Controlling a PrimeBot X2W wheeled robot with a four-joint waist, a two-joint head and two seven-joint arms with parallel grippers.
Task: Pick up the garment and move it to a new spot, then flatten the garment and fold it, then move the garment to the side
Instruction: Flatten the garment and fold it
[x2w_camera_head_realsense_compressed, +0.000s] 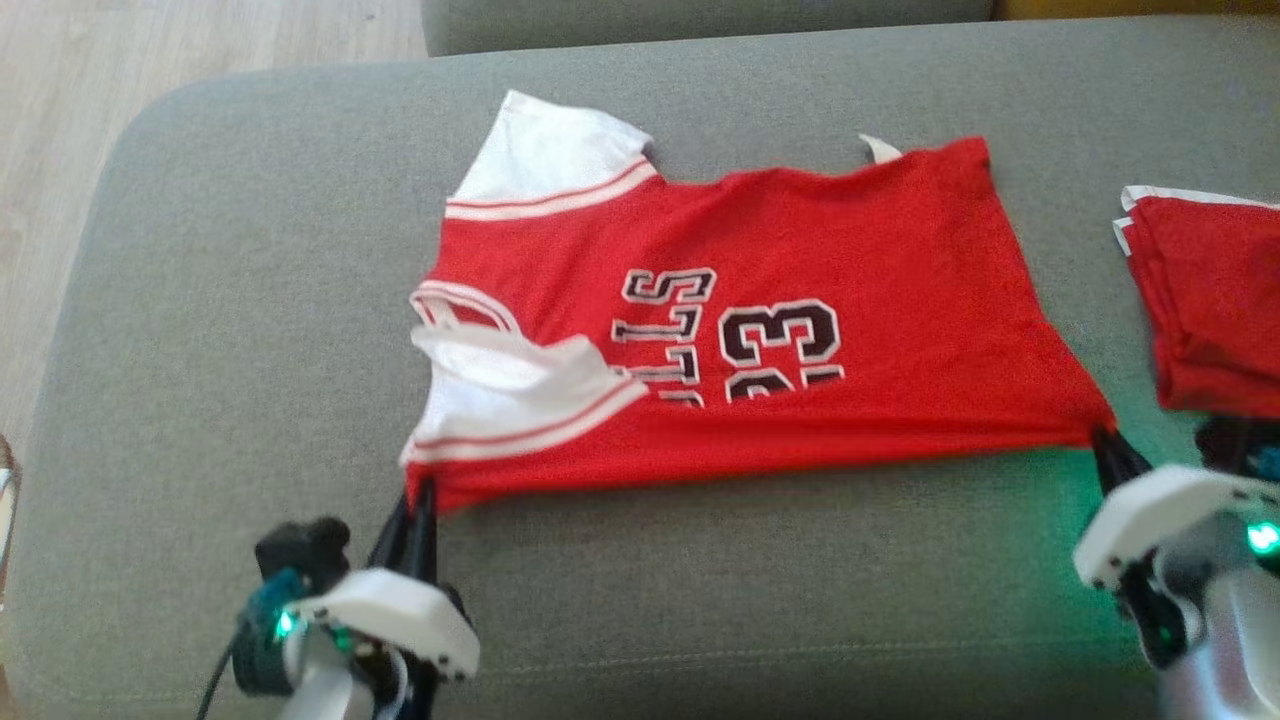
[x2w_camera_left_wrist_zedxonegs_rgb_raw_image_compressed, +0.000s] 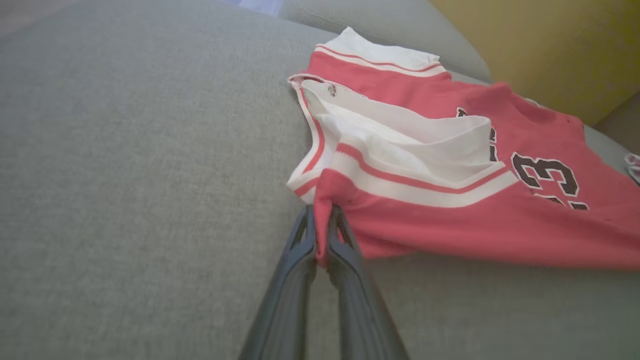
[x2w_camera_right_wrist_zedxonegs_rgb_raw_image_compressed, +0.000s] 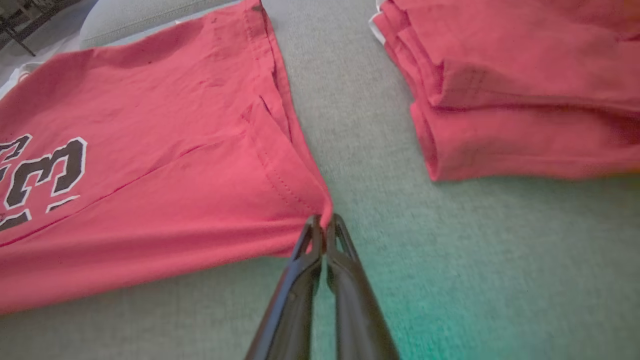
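A red jersey with white sleeves and black "23" lettering lies spread across the grey cushion, its near long edge folded over. My left gripper is shut on the jersey's near left corner, by the white sleeve; the wrist view shows red cloth pinched between the fingers. My right gripper is shut on the near right hem corner. The jersey stretches flat between both grips.
A second red garment, folded into a stack, lies at the cushion's right edge, close to my right gripper; it also lies at the upper right of the right wrist view. Wooden floor lies beyond the cushion's left edge.
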